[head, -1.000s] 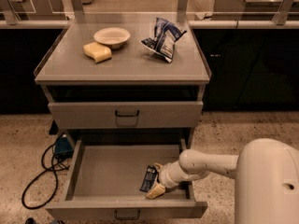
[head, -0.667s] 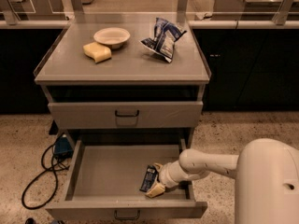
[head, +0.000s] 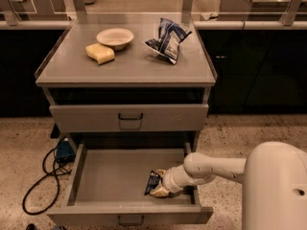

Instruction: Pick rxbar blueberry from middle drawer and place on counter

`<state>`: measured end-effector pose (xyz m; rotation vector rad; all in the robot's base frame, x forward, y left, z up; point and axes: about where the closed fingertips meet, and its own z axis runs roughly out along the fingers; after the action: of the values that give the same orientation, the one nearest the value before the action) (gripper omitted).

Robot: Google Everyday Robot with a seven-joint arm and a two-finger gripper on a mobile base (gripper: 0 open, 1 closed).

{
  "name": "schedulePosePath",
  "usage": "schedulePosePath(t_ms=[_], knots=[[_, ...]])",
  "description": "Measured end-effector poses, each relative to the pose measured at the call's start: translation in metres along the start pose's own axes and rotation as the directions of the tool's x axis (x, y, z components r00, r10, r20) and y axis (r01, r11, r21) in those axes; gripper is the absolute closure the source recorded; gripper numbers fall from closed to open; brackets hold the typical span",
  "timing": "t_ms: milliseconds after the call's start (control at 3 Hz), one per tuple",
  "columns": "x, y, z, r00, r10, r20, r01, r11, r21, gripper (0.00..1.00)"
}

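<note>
The middle drawer [head: 110, 174] is pulled open below the closed upper drawer. The rxbar blueberry [head: 153, 181], a small dark wrapper with pale print, lies on the drawer floor near its front right corner. My gripper [head: 159, 189] reaches in from the right on a white arm and sits down in the drawer, right against the bar's right side. The counter [head: 127, 63] is the grey cabinet top above.
On the counter stand a white bowl [head: 115, 36], a yellow sponge [head: 100, 53] and a wrinkly blue-and-white snack bag [head: 168, 40]. A blue box with a black cable [head: 45, 176] lies on the floor left of the cabinet. Part of my white arm [head: 276, 188] is at the lower right.
</note>
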<state>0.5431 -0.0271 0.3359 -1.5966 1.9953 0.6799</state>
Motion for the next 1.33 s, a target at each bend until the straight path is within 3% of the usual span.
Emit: schedulePosePath(t_ms=[333, 667, 1000, 1333], knots=[[-0.002, 0.000, -0.002, 1.000, 0.000, 0.000, 0.000, 1.0000, 0.000, 1.00], [-0.018, -0.001, -0.048, 0.998, -0.023, 0.058, 0.020, 0.9989, 0.042, 1.00], [-0.044, -0.004, -0.126, 0.984, -0.059, 0.170, 0.041, 0.9937, 0.104, 1.00], [-0.061, -0.014, -0.197, 0.963, -0.077, 0.259, 0.043, 0.9899, 0.135, 1.00]])
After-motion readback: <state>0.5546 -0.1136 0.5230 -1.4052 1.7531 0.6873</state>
